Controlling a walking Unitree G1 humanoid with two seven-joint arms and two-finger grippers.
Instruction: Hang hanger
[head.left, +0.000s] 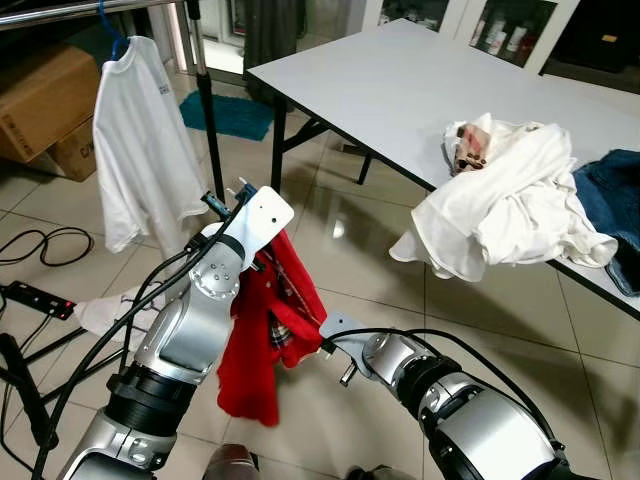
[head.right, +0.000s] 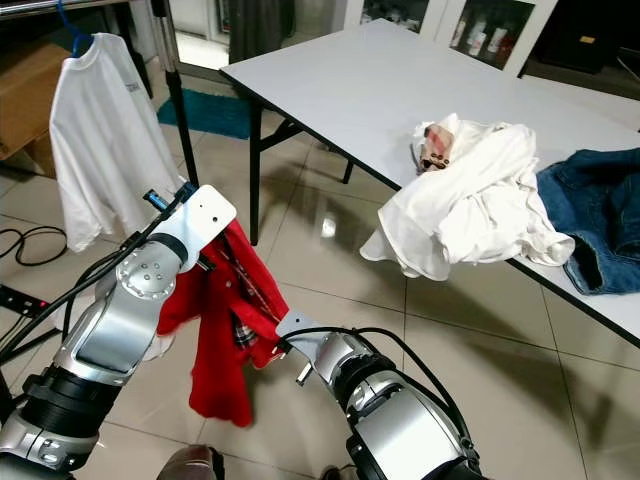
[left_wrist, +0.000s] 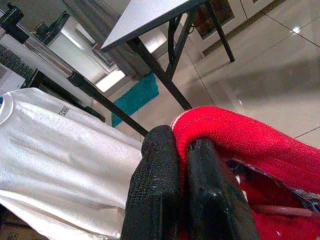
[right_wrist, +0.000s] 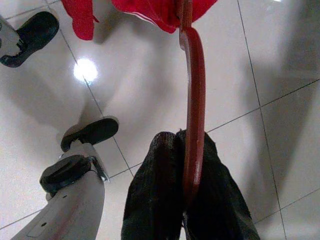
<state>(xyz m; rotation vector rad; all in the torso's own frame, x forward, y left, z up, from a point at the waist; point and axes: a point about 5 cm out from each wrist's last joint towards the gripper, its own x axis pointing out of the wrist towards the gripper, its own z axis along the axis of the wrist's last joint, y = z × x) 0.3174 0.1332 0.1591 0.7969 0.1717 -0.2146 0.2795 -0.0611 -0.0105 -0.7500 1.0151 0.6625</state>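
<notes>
A red garment hangs in front of me on a red hanger. My left gripper is shut on the garment's red collar edge, up by the raised left arm. My right gripper is shut on the hanger's bar, low beside the garment near the right forearm. At the back left runs a metal clothes rail with a white T-shirt on a blue hanger.
A grey table stands to the right with a heap of white cloth and blue jeans. Cardboard boxes sit back left. Cables and a power strip lie on the tiled floor at left. The rack's black post stands close ahead.
</notes>
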